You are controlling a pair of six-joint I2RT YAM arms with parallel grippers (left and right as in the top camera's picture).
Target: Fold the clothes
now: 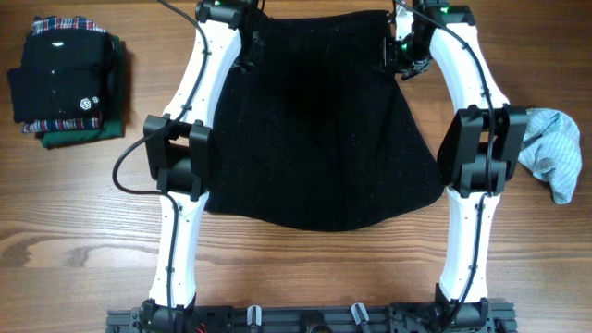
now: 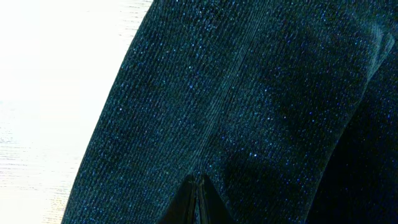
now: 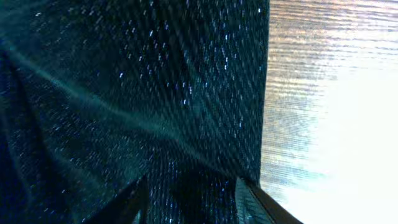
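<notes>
A black ribbed garment (image 1: pixel 319 129) lies spread flat on the wooden table between my two arms. My left gripper (image 1: pixel 246 39) is at its far left corner. In the left wrist view the fingers (image 2: pixel 199 185) are pressed together on the dark ribbed fabric (image 2: pixel 249 93). My right gripper (image 1: pixel 404 54) is at the garment's far right corner. In the right wrist view its fingers (image 3: pixel 193 199) stand apart, with fabric between them and its edge at the right finger.
A stack of folded clothes (image 1: pixel 69 79), dark navy on top with plaid and green below, sits at the far left. A crumpled light blue cloth (image 1: pixel 555 153) lies at the right, beside the right arm. Bare wooden table (image 1: pixel 74 213) surrounds the garment.
</notes>
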